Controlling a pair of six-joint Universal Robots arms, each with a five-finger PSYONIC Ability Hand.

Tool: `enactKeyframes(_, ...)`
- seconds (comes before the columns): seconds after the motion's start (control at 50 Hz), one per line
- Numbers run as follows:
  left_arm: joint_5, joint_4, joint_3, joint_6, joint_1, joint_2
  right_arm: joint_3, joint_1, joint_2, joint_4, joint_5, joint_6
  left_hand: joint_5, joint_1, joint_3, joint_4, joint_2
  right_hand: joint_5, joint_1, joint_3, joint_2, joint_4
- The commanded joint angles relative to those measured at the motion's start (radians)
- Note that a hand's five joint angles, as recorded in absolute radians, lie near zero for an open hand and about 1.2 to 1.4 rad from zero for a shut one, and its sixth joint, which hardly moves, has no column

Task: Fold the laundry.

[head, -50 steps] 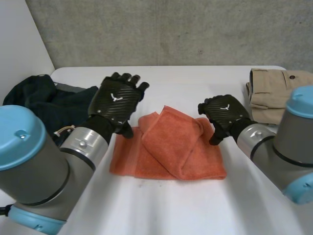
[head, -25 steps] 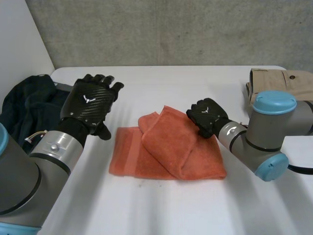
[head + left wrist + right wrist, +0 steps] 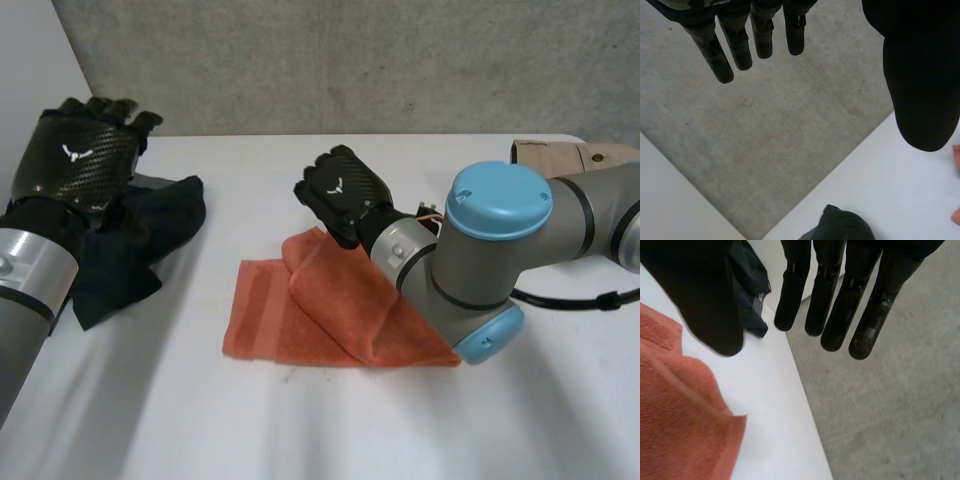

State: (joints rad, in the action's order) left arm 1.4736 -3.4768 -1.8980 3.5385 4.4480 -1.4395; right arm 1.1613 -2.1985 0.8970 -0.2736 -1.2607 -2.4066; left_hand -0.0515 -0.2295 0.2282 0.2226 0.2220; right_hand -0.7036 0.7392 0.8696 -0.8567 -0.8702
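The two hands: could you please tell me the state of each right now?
Left hand: open, holding nothing.
Right hand: open, holding nothing.

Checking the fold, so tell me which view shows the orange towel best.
The head view: the towel lies there nearly whole, partly folded, the right arm covering one end. The right wrist view shows a corner beside the right hand; the left wrist view, mere slivers.

Your white worktop [image 3: 330, 420] stands before a grey concrete wall [image 3: 350, 60]. A plain white wall [image 3: 25, 50] closes your left side. Lighting is even.
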Motion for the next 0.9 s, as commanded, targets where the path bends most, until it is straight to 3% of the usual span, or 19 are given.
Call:
enactKeyframes(0.02, -0.067, 0.008, -0.029, -0.004, 0.022, -0.012, 0.043, 0.060, -0.010, 0.082, -0.140, -0.058, -0.014, -0.010, 0.012, 0.017, 0.018, 0.234, -0.096, -0.226, 0.213, 0.227)
enactKeyframes(0.14, -0.068, 0.010, -0.032, -0.018, 0.021, -0.032, 0.078, 0.167, -0.016, 0.226, 0.024, -0.063, -0.014, -0.010, 0.012, 0.017, 0.018, 0.274, -0.135, -0.265, 0.252, 0.266)
enactKeyframes(0.22, -0.070, 0.007, -0.032, -0.044, 0.019, -0.041, 0.083, 0.177, -0.058, 0.243, 0.080, -0.062, -0.014, -0.010, 0.012, 0.017, 0.018, 0.273, -0.135, -0.265, 0.252, 0.266)
enactKeyframes(0.4, -0.075, 0.005, -0.030, -0.067, 0.025, -0.041, 0.058, 0.206, -0.124, 0.159, 0.077, -0.049, -0.014, -0.010, 0.012, 0.017, 0.018, 0.059, 0.079, -0.051, 0.038, 0.052)
enactKeyframes(0.54, -0.073, 0.005, -0.030, -0.067, 0.024, -0.041, 0.052, 0.206, -0.139, 0.039, 0.064, -0.040, -0.017, -0.013, 0.015, 0.020, 0.021, -0.503, 0.642, 0.512, -0.525, -0.511)
enactKeyframes(0.66, -0.073, 0.005, -0.030, -0.069, 0.024, -0.039, 0.064, 0.195, -0.073, 0.031, 0.040, 0.006, -0.014, -0.010, 0.012, 0.017, 0.018, -0.518, 0.657, 0.527, -0.540, -0.526)
enactKeyframes(0.74, -0.073, 0.005, -0.029, -0.067, 0.027, -0.035, 0.080, 0.187, -0.012, 0.028, 0.037, 0.122, -0.014, -0.010, 0.012, 0.017, 0.018, -0.518, 0.657, 0.527, -0.540, -0.526)
enactKeyframes(0.9, -0.068, 0.007, -0.020, -0.067, 0.080, 0.025, 0.057, -0.042, -0.004, -0.001, 0.067, 0.409, -0.014, -0.010, 0.012, 0.017, 0.018, -0.518, 0.657, 0.527, -0.540, -0.526)
